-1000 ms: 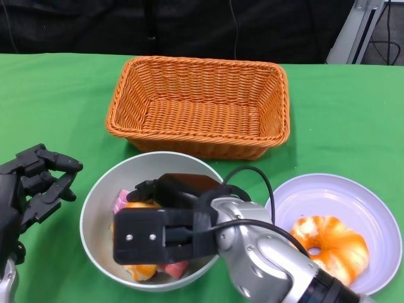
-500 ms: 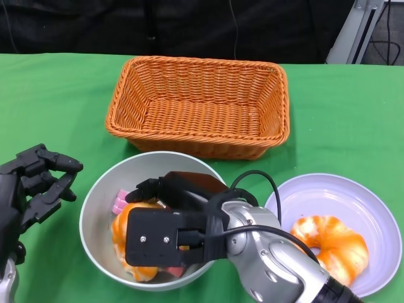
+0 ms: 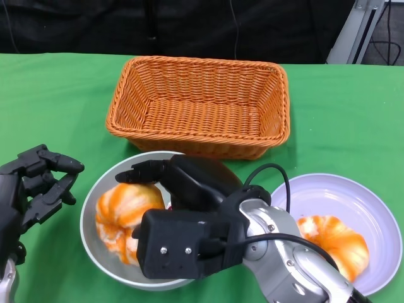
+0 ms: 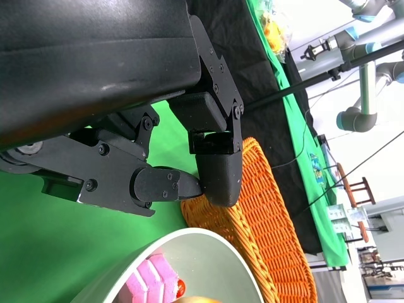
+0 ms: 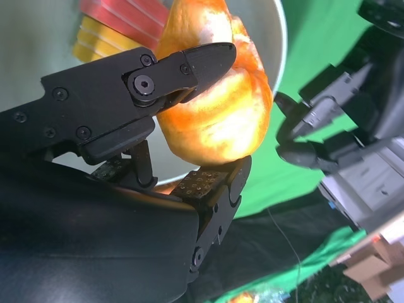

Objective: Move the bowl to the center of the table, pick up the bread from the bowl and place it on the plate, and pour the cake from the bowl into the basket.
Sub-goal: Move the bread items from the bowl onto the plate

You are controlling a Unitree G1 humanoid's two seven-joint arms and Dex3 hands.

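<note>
Head view gives you the bowl [image 3: 95, 243] at the near middle of the green tabletop [image 3: 57, 101], just in front of the basket [image 3: 199, 104]. Inside it you have an orange-glazed bread [image 3: 123, 208] on its left side, raised against the wall, with your right hand [image 3: 173, 189] closed around it: fingers lie over the top of the bread and the forearm covers the right half of the bowl. Your right wrist view confirms the hold, one finger [image 5: 183, 69] pressed on the upper side of the bread [image 5: 218, 117] and a studded pad beneath it, and behind the bread you can see striped pink and yellow cake slices [image 5: 110, 25] lying on the bowl's floor [image 5: 38, 38]. Your left wrist view shows a pink cake piece [image 4: 148, 284] just inside the rim. The wicker basket holds nothing that you can see. To the right, the pale plate [image 3: 334, 202] carries a second orange bread [image 3: 334, 243] on its near side. Your left hand [image 3: 35, 189] hovers beside the bowl's left edge, fingers curled in on nothing, not touching it.
</note>
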